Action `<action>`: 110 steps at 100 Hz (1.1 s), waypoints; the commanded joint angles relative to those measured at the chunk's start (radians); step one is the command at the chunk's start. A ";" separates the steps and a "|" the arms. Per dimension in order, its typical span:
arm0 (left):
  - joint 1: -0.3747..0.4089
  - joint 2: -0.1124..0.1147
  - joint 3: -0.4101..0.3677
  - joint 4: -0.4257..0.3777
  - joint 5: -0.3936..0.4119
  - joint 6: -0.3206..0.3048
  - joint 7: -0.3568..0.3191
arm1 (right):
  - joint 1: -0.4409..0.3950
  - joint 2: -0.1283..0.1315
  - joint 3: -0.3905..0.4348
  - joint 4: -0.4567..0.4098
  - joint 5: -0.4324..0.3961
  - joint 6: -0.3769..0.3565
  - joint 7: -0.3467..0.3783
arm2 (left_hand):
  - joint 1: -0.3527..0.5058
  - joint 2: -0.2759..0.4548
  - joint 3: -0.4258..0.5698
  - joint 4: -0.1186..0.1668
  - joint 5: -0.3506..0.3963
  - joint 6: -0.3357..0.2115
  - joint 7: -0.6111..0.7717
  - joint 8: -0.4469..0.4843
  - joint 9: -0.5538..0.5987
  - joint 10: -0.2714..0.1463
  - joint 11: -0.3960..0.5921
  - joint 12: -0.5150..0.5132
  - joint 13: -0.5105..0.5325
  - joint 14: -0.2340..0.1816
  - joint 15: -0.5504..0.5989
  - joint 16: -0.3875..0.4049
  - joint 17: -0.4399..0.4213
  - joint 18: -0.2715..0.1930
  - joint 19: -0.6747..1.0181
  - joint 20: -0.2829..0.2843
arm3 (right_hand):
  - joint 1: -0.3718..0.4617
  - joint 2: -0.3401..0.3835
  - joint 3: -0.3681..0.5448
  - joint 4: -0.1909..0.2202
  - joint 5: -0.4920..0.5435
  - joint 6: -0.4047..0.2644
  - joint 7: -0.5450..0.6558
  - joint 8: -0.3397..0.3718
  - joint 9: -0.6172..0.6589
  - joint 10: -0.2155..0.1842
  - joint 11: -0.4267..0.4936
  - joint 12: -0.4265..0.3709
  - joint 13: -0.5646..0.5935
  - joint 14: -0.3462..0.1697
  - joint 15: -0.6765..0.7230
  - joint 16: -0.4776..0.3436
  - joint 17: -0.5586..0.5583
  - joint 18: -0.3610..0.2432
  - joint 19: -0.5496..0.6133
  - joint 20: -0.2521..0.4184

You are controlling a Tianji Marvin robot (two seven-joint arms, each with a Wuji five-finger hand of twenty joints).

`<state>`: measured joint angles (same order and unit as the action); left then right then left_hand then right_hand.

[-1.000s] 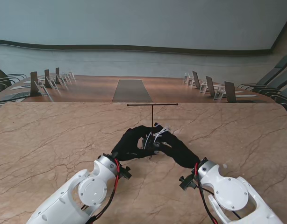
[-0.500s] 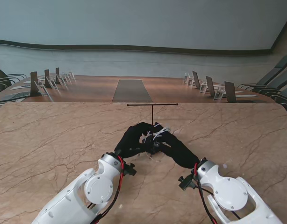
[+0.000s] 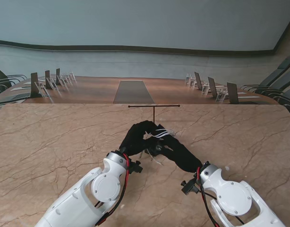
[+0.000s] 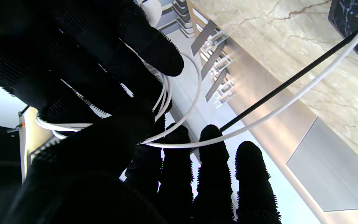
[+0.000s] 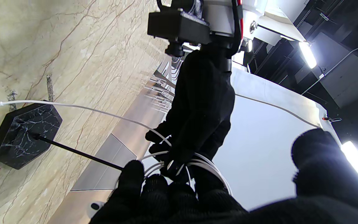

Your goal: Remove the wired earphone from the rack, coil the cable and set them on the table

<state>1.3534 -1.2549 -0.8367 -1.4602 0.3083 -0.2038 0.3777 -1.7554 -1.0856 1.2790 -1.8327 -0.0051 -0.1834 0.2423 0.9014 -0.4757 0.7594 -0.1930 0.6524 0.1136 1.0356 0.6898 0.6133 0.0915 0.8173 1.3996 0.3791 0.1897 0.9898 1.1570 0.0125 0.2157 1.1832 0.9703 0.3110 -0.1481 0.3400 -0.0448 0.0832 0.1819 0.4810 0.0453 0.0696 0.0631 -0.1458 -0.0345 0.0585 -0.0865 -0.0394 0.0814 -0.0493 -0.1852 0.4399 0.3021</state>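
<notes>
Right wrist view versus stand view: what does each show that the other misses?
Only the right wrist view clearly shows the rack's black marble base and the cable's free end trailing past it. Only the stand view shows the rack's crossbar, bare, and both arms at once. Both show the left hand and right hand meeting over the table, white cable looped around the fingers.

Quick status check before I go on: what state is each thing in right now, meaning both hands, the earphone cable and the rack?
left hand: part open around the earphone cable, raised off the table.
right hand: open, the earphone cable looped around its fingers, fingers meeting the left hand's.
earphone cable: off the rack, wound in several white loops between the hands, one strand trailing out toward the table.
rack: upright on its black base, crossbar bare.
</notes>
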 commanded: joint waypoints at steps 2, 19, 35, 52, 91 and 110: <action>-0.008 -0.023 0.007 -0.002 -0.009 -0.009 0.010 | -0.019 -0.003 -0.007 -0.015 -0.004 0.002 0.011 | 0.046 -0.032 0.081 -0.037 0.011 -0.197 0.010 0.073 0.019 -0.035 -0.017 0.041 0.020 -0.013 0.018 -0.010 -0.001 -0.009 0.029 -0.008 | -0.040 0.016 -0.002 -0.009 0.007 -0.011 0.013 0.006 0.053 -0.037 0.093 0.022 0.020 -0.035 0.015 0.005 0.005 -0.029 -0.022 0.024; -0.012 -0.019 0.002 -0.007 -0.016 -0.001 -0.004 | -0.036 -0.001 0.005 -0.026 -0.012 0.009 0.016 | 0.087 -0.006 0.071 -0.068 -0.017 -0.182 0.080 0.215 0.000 -0.045 -0.005 0.076 -0.006 -0.022 0.008 0.044 -0.029 -0.039 0.014 -0.015 | -0.040 0.017 -0.003 -0.009 0.006 -0.012 0.008 0.005 0.053 -0.031 0.093 0.022 0.020 -0.027 0.016 0.005 0.005 -0.025 -0.025 0.028; -0.011 -0.015 -0.011 -0.018 -0.005 0.013 -0.005 | -0.050 0.001 0.017 -0.034 -0.019 0.016 0.022 | 0.080 0.013 0.057 -0.076 -0.040 -0.176 0.123 0.272 0.003 -0.045 0.023 0.102 -0.011 -0.022 0.042 0.065 -0.037 -0.057 0.051 0.013 | -0.042 0.019 -0.004 -0.010 -0.003 -0.013 -0.012 -0.002 0.053 -0.024 0.093 0.022 0.018 -0.021 0.017 0.009 0.002 -0.020 -0.029 0.032; 0.003 -0.007 -0.033 -0.038 0.009 0.017 -0.006 | -0.060 -0.002 0.029 -0.033 -0.029 0.013 0.005 | 0.026 -0.017 0.126 -0.080 -0.029 -0.167 0.156 0.278 0.025 -0.039 0.054 0.106 0.003 -0.010 0.085 0.047 -0.010 -0.064 0.111 0.066 | -0.052 0.023 -0.001 -0.010 0.049 -0.033 -0.341 -0.018 0.052 -0.011 0.093 0.022 0.017 -0.020 0.014 -0.009 0.008 -0.023 -0.076 0.065; 0.013 0.002 -0.048 -0.055 0.014 0.012 -0.026 | -0.087 0.002 0.049 -0.056 -0.053 0.047 0.017 | -0.003 -0.035 0.174 -0.076 -0.019 -0.166 0.175 0.290 0.041 -0.036 0.067 0.108 0.016 -0.009 0.099 0.042 0.001 -0.058 0.112 0.081 | -0.063 0.025 0.007 -0.011 0.095 -0.054 -0.528 -0.046 0.051 0.002 0.092 0.022 0.019 -0.018 0.016 -0.010 0.013 -0.022 -0.104 0.104; 0.008 0.002 -0.047 -0.053 0.013 0.010 -0.027 | -0.119 0.006 0.067 -0.078 -0.066 0.063 0.029 | -0.005 -0.031 0.176 -0.077 -0.020 -0.168 0.185 0.302 0.044 -0.038 0.070 0.109 0.018 -0.010 0.101 0.042 0.002 -0.057 0.112 0.083 | -0.062 0.026 0.002 -0.012 0.068 -0.070 -0.494 0.234 0.051 0.002 0.092 0.022 0.017 -0.008 0.020 0.028 0.009 -0.013 -0.086 0.116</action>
<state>1.3638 -1.2507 -0.8807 -1.5043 0.3230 -0.1901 0.3485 -1.8533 -1.0835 1.3439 -1.9062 -0.0628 -0.1288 0.2683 0.8778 -0.5182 0.8615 -0.2744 0.6249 0.0419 1.0827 0.9239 0.6467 0.0793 0.8613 1.4771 0.3804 0.1897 1.0673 1.1965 0.0123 0.1844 1.2602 1.0336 0.2844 -0.1497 0.3397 -0.0448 0.1473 0.1139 -0.0477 0.1769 0.1189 0.0531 -0.0548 -0.0113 0.0752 -0.1181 -0.0273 0.0843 -0.0384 -0.1852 0.3570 0.3958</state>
